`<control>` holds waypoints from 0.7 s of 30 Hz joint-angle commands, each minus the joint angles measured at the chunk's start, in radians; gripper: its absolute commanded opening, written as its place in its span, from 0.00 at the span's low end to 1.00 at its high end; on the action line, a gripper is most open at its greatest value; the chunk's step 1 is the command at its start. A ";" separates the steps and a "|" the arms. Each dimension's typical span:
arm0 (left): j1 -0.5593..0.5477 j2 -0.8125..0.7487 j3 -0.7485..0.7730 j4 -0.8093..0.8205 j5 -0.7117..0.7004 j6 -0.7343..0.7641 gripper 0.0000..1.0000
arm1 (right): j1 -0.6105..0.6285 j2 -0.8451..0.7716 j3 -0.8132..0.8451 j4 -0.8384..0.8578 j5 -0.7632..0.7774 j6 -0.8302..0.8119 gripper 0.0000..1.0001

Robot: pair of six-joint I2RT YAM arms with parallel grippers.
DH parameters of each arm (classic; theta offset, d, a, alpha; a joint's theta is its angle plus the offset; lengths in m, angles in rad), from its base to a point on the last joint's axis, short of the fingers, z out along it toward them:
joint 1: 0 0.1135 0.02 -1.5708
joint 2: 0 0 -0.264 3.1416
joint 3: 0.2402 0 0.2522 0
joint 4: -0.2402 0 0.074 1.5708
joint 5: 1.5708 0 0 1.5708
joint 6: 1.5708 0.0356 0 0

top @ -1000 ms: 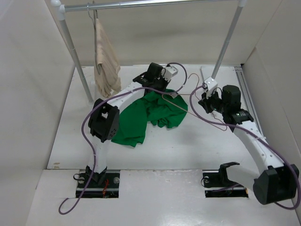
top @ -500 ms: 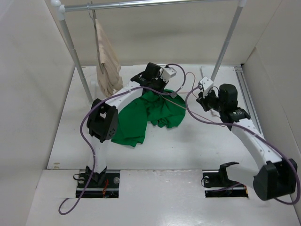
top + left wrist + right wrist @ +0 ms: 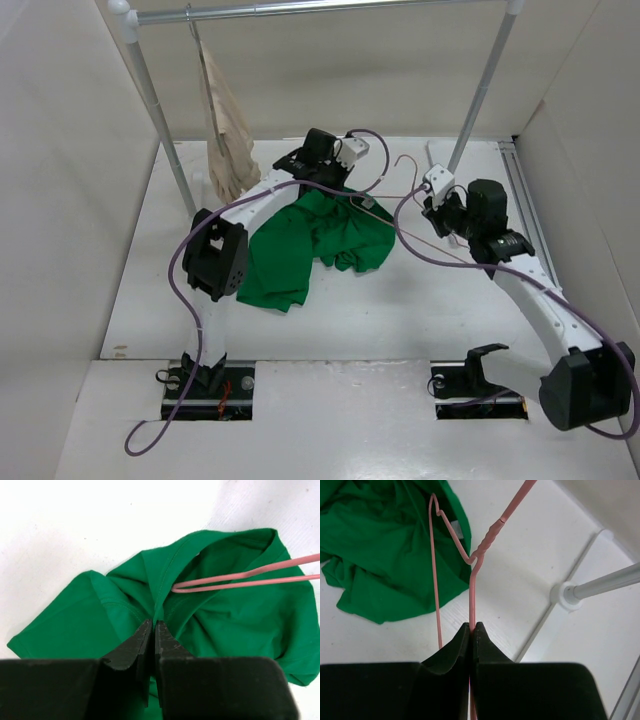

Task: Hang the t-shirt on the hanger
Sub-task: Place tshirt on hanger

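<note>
The green t-shirt [image 3: 310, 245] lies crumpled on the white table, mid-left. My left gripper [image 3: 347, 192] hangs over its far edge; in the left wrist view it [image 3: 153, 621] is shut on a raised fold of the t-shirt [image 3: 235, 625] near the neck seam. The pink wire hanger [image 3: 440, 246] stretches from the shirt toward the right arm. One corner of the hanger [image 3: 250, 577] lies against the neck opening. My right gripper [image 3: 437, 215] [image 3: 471, 625] is shut on the hanger [image 3: 471, 590] just below its twisted neck, with the t-shirt [image 3: 380, 555] to its left.
A beige garment [image 3: 225, 130] hangs from the metal rail [image 3: 330, 8] at the back left. The rack's posts [image 3: 480, 95] [image 3: 160, 120] stand on the table; the right post's base [image 3: 565, 594] is close to the right gripper. White walls close in both sides.
The right gripper has turned slightly with the hanger. The left wrist has edged back and left, still holding the shirt. The beige garment has swung a little.
</note>
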State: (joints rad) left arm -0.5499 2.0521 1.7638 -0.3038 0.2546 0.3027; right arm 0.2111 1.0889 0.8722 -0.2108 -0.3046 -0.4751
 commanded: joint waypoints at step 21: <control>-0.058 -0.099 0.117 -0.078 0.169 0.068 0.00 | 0.007 0.197 -0.142 0.612 -0.261 0.208 0.00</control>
State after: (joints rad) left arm -0.6098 2.0499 1.8256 -0.3420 0.3454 0.3370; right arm 0.2111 1.2995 0.7605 0.1524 -0.4808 -0.3756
